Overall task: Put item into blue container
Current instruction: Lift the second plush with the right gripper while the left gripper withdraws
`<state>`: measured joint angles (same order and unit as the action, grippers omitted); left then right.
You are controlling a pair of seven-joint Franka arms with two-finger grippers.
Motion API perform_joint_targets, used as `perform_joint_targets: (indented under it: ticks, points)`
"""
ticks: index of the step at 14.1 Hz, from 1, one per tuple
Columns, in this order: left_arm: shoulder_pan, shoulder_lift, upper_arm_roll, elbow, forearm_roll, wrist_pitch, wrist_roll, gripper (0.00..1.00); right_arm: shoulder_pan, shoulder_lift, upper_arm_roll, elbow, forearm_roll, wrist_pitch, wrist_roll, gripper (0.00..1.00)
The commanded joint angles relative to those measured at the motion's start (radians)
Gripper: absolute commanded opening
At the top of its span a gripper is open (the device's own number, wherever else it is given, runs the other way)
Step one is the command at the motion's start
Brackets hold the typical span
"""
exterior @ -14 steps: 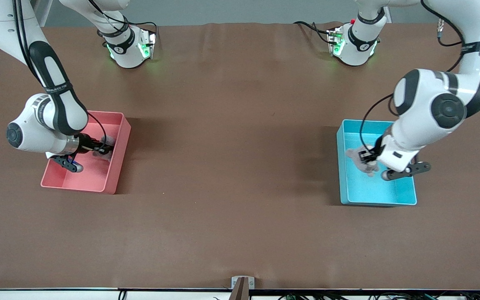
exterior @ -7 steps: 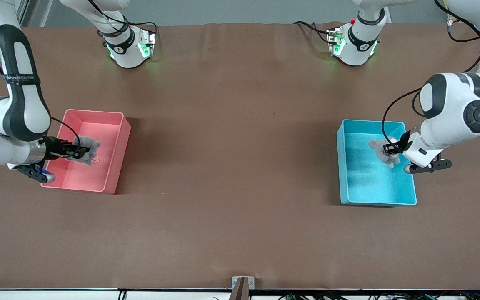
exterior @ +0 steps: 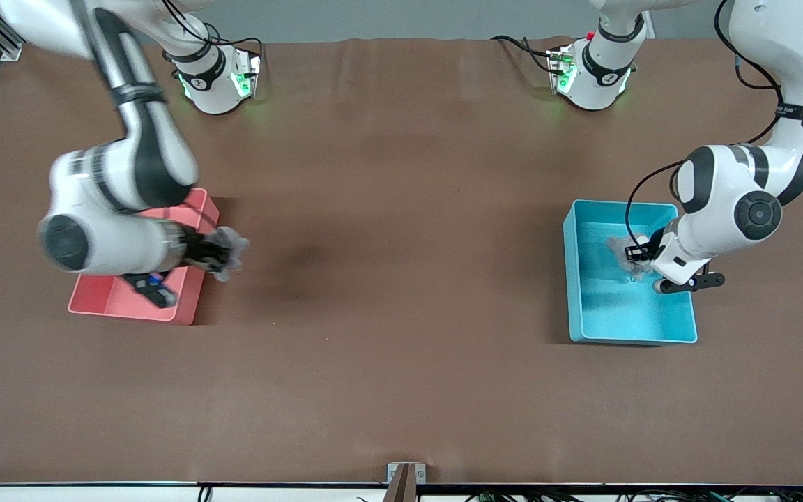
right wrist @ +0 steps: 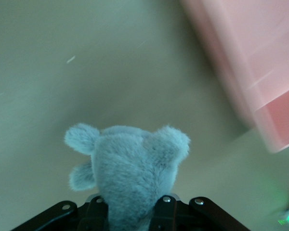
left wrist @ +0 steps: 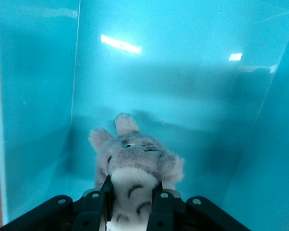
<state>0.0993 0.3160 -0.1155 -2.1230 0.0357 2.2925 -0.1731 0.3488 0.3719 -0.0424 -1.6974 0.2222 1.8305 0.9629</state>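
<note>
While fuzzy, both plush toys [left wrist: 135, 166] [right wrist: 130, 168] stay rounded.

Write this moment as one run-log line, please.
left gripper: shut on grey plush, over blue container | right gripper: shut on second plush, beside pink bin

The right end effector [exterior: 224, 254] is no longer down inside the pink bin [exterior: 105, 301]; it now sits over that bin's wall on the side toward the left arm's end, with its grey plush toy [exterior: 228, 249] carried out over the bare worktop [exterior: 401, 314]. The whole right arm has swung that way and looks smeared with motion. Over at the blue container [exterior: 610, 328], the left end effector [exterior: 635, 256] has drifted across the inside and partway back, its own plush [exterior: 621, 247] clamped throughout.
</note>
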Motion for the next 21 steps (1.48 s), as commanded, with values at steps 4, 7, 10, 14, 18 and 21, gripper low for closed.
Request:
perform_joint_targets:
  ticks: [4,7,10,14,18,21]
  points:
    - [0.019,0.029,-0.007,0.001,0.026,0.047,0.006,0.76,0.286,0.267,-0.016,0.175,0.039,0.254,0.524,0.03]
    - [0.014,-0.006,-0.012,0.044,0.026,0.015,0.003,1.00,0.357,0.372,-0.016,0.268,0.037,0.347,0.672,0.03]
    - [0.011,-0.029,-0.053,0.153,0.023,-0.167,-0.011,1.00,0.404,0.415,-0.016,0.263,0.032,0.449,0.702,0.04]
    - [0.011,-0.029,-0.130,0.279,0.004,-0.359,-0.055,1.00,0.406,0.432,-0.020,0.255,0.019,0.454,0.702,0.08]
    - [0.007,-0.014,-0.246,0.354,0.004,-0.369,-0.250,1.00,0.398,0.432,-0.022,0.255,0.008,0.452,0.702,1.00]
    - [-0.035,0.035,-0.300,0.417,0.007,-0.360,-0.409,1.00,0.391,0.415,-0.033,0.266,0.008,0.438,0.694,1.00]
